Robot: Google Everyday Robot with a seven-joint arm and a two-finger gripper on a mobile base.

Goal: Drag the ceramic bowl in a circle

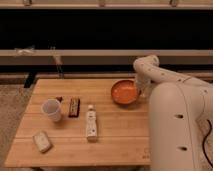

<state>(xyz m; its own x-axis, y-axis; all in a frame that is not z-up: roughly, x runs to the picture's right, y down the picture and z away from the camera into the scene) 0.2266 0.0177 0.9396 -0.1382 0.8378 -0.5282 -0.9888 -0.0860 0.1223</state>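
The ceramic bowl [124,92] is orange-red, round and shallow. It sits upright on the wooden table [115,140], at the back right near the right edge. My gripper [141,90] reaches down from the white arm at the bowl's right rim and touches or nearly touches it. The arm's bulk hides the table's right edge.
A white cup [51,109] stands at the left. A brown bar [74,106] lies beside it, with a small red item [59,99] behind. A white bottle [91,123] lies mid-table. A pale packet [42,141] lies at the front left.
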